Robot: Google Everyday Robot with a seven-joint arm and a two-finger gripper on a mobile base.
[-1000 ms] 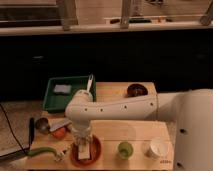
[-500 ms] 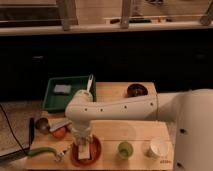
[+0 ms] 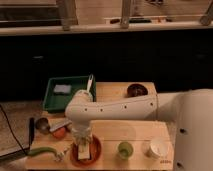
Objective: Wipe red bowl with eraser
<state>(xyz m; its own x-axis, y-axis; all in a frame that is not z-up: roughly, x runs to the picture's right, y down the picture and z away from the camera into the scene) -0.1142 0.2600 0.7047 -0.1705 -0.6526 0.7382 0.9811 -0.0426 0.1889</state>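
The red bowl point(image 3: 94, 155) is a shallow orange-red dish near the front left of the wooden table. The eraser point(image 3: 85, 151), a whitish-tan block, lies inside it. My gripper point(image 3: 83, 142) hangs from the white arm straight above the bowl and the eraser.
A small green cup point(image 3: 125, 149) and a white cup point(image 3: 156, 147) stand right of the bowl. A dark brown bowl point(image 3: 136, 90) sits at the back. A green tray point(image 3: 62, 92) holds a grey pad point(image 3: 62, 89). A metal ladle point(image 3: 42, 125) and green utensil point(image 3: 42, 151) lie to the left.
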